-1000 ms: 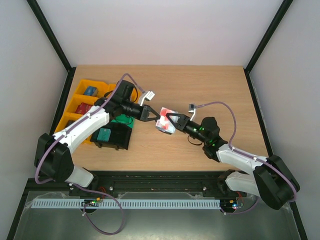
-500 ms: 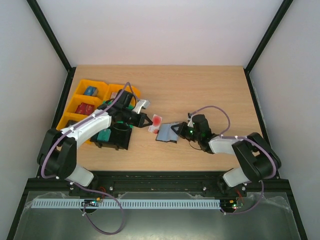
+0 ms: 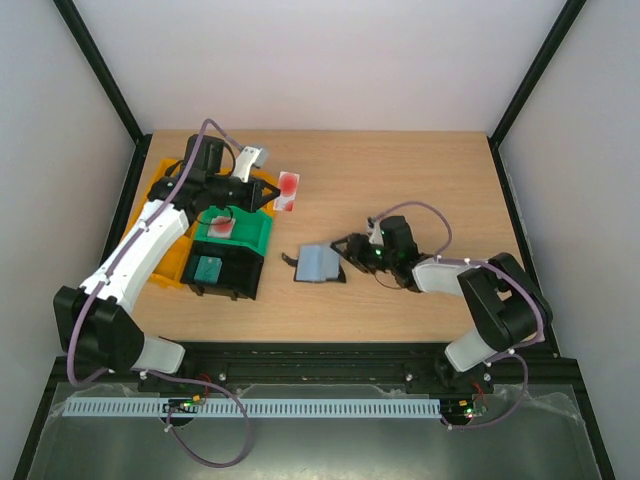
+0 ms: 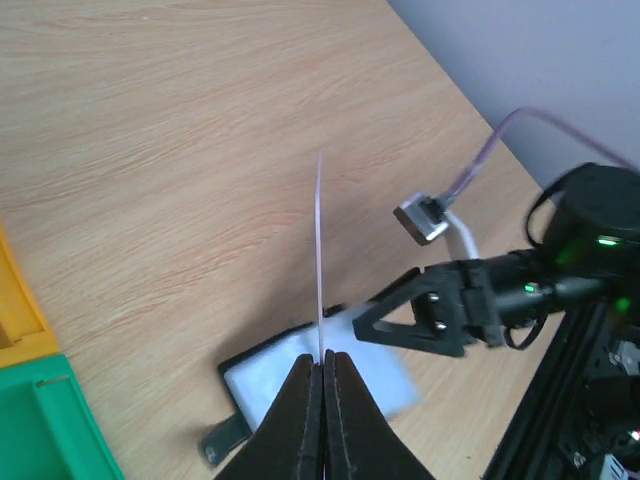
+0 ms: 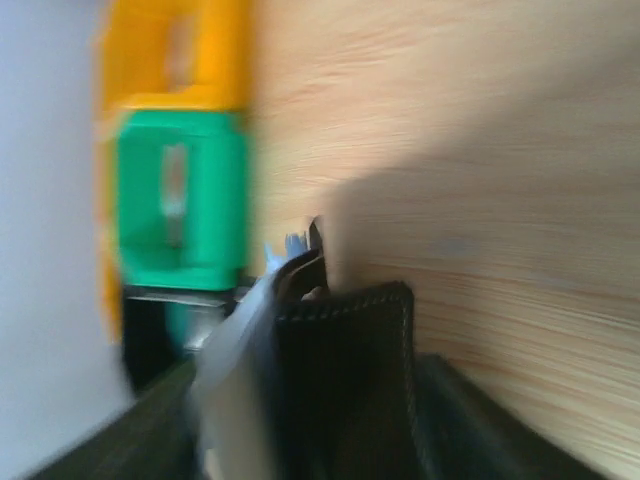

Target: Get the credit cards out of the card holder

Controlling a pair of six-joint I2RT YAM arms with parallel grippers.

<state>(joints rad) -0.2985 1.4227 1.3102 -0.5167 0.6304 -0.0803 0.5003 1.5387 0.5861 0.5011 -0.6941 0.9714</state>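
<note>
Wood table (image 3: 430, 170) roomy far-right. Left gripper (image 3: 272, 192), arm stretched far, pinches card (image 3: 288, 190); right gripper (image 3: 347, 256), arm low, parted at holder (image 3: 318, 263) right edge.

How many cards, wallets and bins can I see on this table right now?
Credit cards: 2
Card holder: 1
Bins: 6 (4 yellow bins, green bin, black bin)
Total: 9
</note>
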